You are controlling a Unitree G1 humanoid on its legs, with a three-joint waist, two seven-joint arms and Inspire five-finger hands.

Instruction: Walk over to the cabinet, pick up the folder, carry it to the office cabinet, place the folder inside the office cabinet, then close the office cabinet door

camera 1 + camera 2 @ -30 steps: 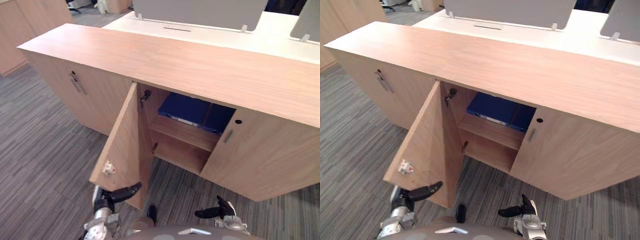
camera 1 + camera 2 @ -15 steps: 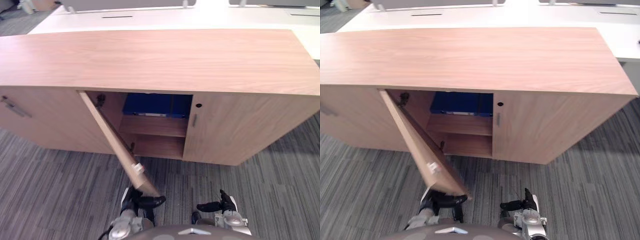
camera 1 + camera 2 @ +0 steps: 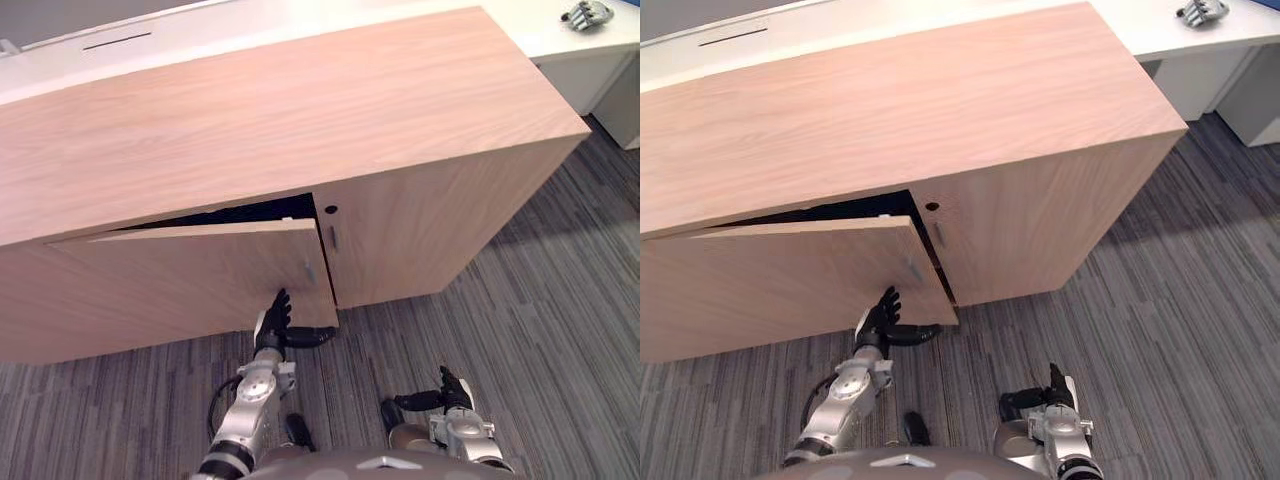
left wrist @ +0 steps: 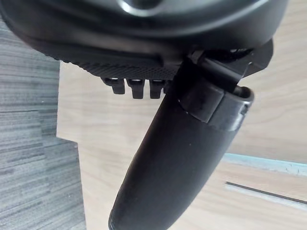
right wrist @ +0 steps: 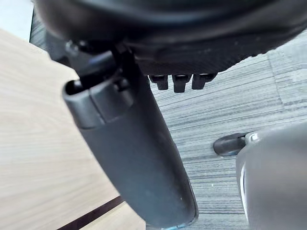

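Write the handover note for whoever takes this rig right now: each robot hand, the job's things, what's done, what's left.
Left robot hand: open, straight fingers on the lower free corner of the office cabinet door.
Right robot hand: open, holding nothing, low above the carpet.
Office cabinet: the door is nearly shut, with its free edge standing out from the front and a dark gap above it. The folder cannot be made out in that gap, and neither hand holds it.
Done: door most of the way to.
Left: push the door flush and check that it sits shut.
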